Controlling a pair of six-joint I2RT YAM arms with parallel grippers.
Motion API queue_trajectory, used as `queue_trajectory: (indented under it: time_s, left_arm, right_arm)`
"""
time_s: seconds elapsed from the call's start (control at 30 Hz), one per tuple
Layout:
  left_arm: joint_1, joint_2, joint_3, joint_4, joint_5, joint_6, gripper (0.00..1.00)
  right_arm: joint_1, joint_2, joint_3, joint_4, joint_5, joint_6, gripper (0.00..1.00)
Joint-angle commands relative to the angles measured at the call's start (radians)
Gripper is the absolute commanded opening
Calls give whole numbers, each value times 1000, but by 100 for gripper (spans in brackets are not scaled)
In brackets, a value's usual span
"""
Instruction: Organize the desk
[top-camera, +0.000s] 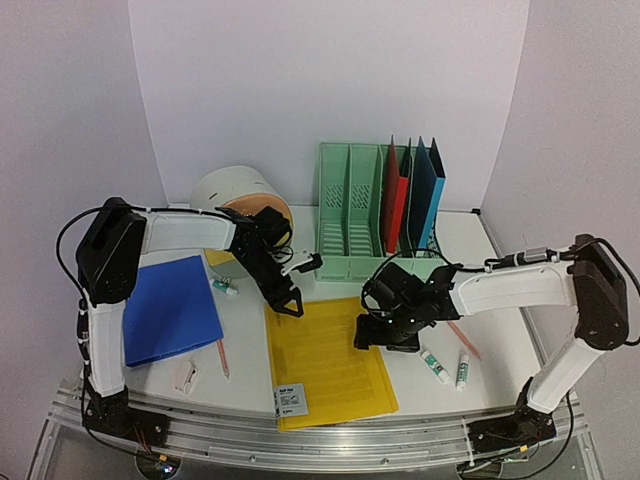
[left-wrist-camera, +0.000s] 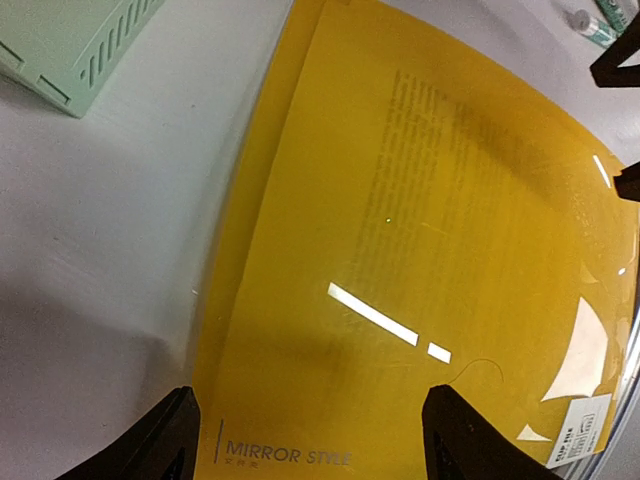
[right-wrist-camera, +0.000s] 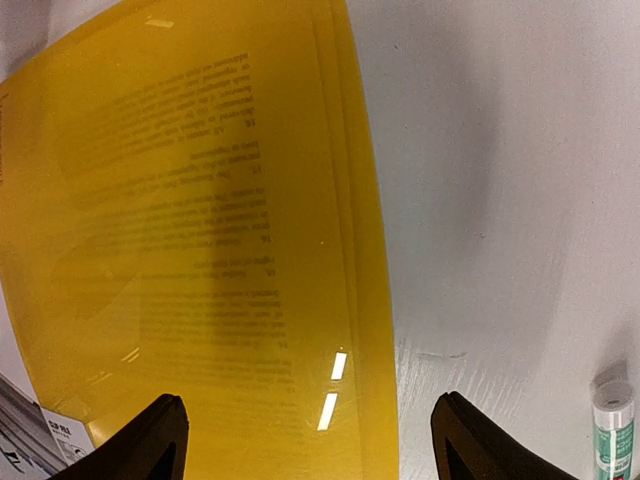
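Our left hand and right hand hang with fingers spread and empty over the translucent yellow plastic folder flat on the white desk, so we judge little done: it, the blue folder and two white glue sticks lie outside the mint-green file rack.

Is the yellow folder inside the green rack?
No, the yellow folder lies flat on the desk, in front of the green rack.
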Motion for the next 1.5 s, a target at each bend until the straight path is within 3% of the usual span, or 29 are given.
queue_trajectory:
  time_s: [0.0,0.4,0.53,1.03,1.17,1.3,1.4,1.47]
  left_arm:
    - [2,27,59,-53,-76,-1,77]
    - [28,111,78,-119,-52,-16,80]
    - [23,121,85,-170,-3,-6,74]
    - [3,105,89,-307,221,-32,2]
    - [5,94,110,-331,288,-49,0]
    - [12,69,123,-307,261,-65,0]
    - [14,22,87,-293,200,17,0]
    - [12,-59,5,-244,153,142,5]
  right_arm:
    - [11,-57,-20,13,-5,-2,86]
    - [29,-54,-19,40,0,-42,85]
    - [37,-42,-44,60,-5,-41,86]
    - [38,16,-142,178,-33,4,86]
    - [38,32,-131,190,-43,-9,86]
    - [38,66,-57,165,-30,-76,85]
    - [38,76,18,88,13,-107,85]
    - [37,64,31,56,28,-110,86]
